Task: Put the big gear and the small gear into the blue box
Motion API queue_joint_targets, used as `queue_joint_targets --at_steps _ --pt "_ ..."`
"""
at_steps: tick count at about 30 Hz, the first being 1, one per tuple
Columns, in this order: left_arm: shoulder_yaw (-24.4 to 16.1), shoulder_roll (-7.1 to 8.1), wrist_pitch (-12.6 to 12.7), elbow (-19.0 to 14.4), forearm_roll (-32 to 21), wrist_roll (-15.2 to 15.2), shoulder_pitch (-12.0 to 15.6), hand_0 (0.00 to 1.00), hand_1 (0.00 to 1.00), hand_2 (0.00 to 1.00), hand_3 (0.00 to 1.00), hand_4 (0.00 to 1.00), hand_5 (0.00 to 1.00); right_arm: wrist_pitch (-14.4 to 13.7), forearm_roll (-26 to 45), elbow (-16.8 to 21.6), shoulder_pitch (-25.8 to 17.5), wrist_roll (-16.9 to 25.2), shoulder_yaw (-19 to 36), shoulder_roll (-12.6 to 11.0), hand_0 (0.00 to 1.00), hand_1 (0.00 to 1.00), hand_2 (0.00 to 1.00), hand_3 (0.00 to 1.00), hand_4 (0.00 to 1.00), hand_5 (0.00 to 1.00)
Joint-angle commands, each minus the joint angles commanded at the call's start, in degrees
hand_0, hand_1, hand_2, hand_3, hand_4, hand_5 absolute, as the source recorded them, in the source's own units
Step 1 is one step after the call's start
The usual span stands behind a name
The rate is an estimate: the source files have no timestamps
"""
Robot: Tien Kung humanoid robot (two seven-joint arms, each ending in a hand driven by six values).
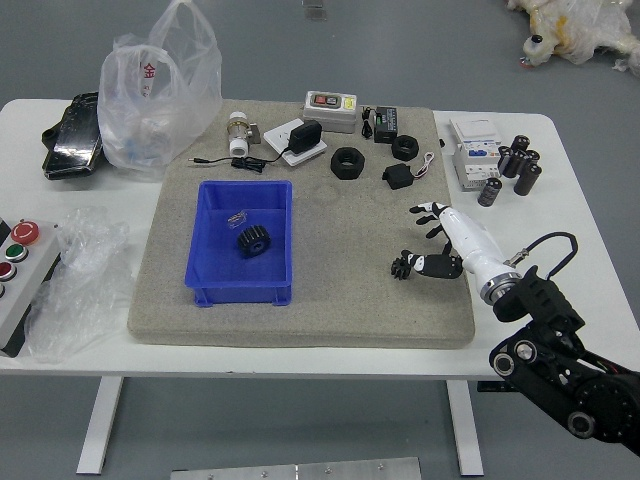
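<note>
The blue box (239, 294) stands left of centre on the grey mat. Inside it lies a black toothed gear (254, 240), probably the big one. My right hand (428, 237) is over the mat's right side, its fingers spread and holding nothing. A small dark toothed piece (401, 266), apparently the small gear, sits by the tip of its thumb; whether they touch, I cannot tell. My left arm is out of view.
Black rings (347, 163), a black adapter (398, 176) and a grey device (330, 111) line the mat's back. A plastic bag (160, 100) stands back left. Black cylinders (490, 192) and a white box (480, 160) are back right. A button panel (22, 262) is far left.
</note>
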Motion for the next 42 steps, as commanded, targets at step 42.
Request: queue_joint_targets --at_steps 42 --pt "0.0 0.03 0.1 0.0 -0.3 -0.1 -0.1 0.652 0.629 0.604 0.688 0.668 0.356 -1.8 0.2 1.3 -2.9 0.3 5.0 -1.5 0.311 0.531 0.637 0.647 0.721 0.232"
